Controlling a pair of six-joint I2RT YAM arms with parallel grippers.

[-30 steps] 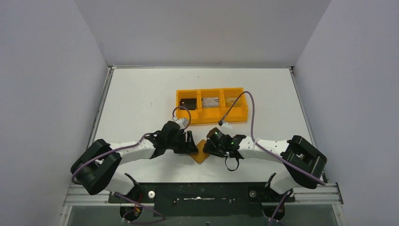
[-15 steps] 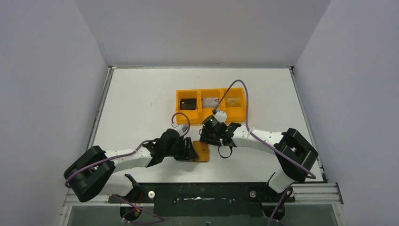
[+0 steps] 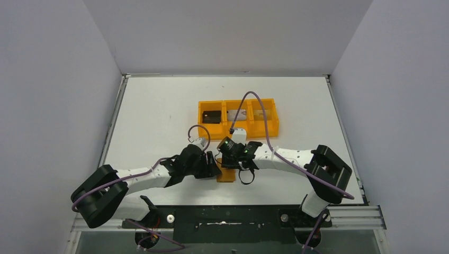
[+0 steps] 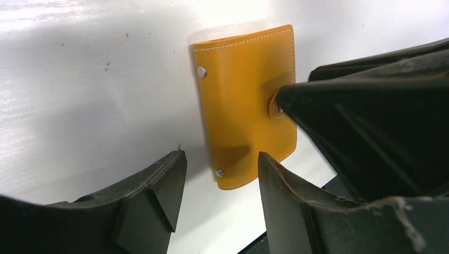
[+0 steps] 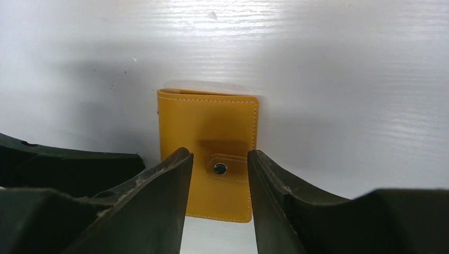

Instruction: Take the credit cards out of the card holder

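The card holder (image 3: 227, 175) is a tan-orange wallet lying closed and snapped flat on the table between my two grippers. It also shows in the left wrist view (image 4: 246, 106) and the right wrist view (image 5: 212, 138). My left gripper (image 3: 214, 168) is open and empty at its left edge, jaws just short of it (image 4: 219, 159). My right gripper (image 3: 229, 160) is open and empty, its fingers straddling the snap tab (image 5: 217, 156); neither fingertip (image 4: 288, 103) touches the snap. A dark card (image 3: 212, 116) and a silvery card (image 3: 236, 114) lie in the orange tray.
The orange three-compartment tray (image 3: 238, 100) stands just behind the grippers, at the middle of the table. The right arm's purple cable (image 3: 254, 98) loops over the tray. The table's near edge and black base rail (image 3: 227, 214) are close in front of the wallet.
My right gripper has turned and risen a little and now sits over the wallet. The wallet has turned from a diamond pose to square and shifted slightly. My left gripper stayed beside it.
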